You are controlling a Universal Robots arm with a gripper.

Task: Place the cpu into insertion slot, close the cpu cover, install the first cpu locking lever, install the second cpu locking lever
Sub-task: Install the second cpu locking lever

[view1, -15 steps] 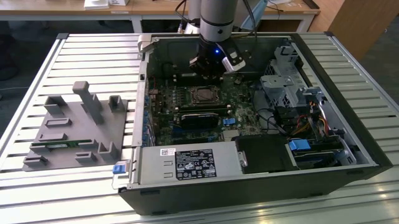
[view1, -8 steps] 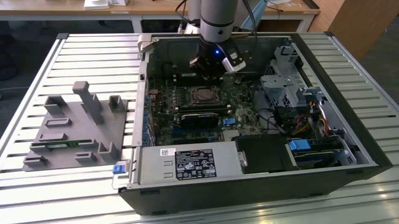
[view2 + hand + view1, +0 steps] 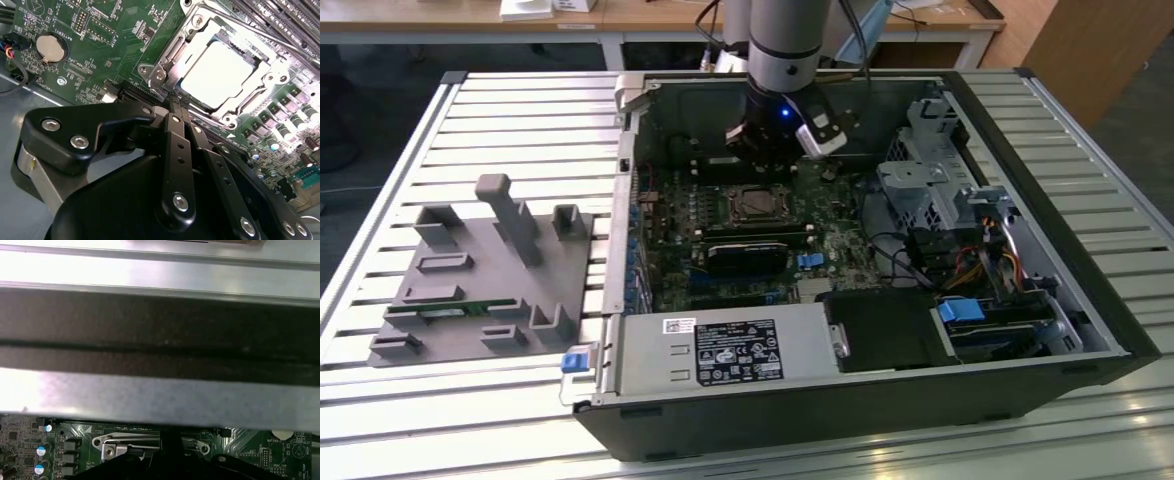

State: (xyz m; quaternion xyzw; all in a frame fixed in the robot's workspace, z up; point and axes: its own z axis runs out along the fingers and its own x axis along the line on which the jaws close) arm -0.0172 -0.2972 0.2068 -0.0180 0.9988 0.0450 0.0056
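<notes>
The cpu [image 3: 220, 75], a flat square chip with a bright silver top, lies in the socket on the green motherboard; in the exterior view the cpu [image 3: 754, 204] sits mid-board. The cpu cover [image 3: 172, 56], a thin metal frame, lies flat down around it. A thin locking lever [image 3: 240, 25] runs along the socket's far edge. My gripper [image 3: 175, 102] is shut, its black fingers pressed together, tips at the socket's edge next to a corner of the cover. In the exterior view the gripper [image 3: 771, 150] hangs just behind the socket, and the first wrist view shows the cover's edge [image 3: 112, 444].
The open computer case [image 3: 1067, 300] lies on a slatted table. A black module [image 3: 750, 250] sits in front of the socket, a drive cage [image 3: 921, 185] at the exterior view's right, a power supply [image 3: 720, 350] in front. A grey fixture [image 3: 480, 270] stands outside at the left. The case wall [image 3: 160, 400] is close.
</notes>
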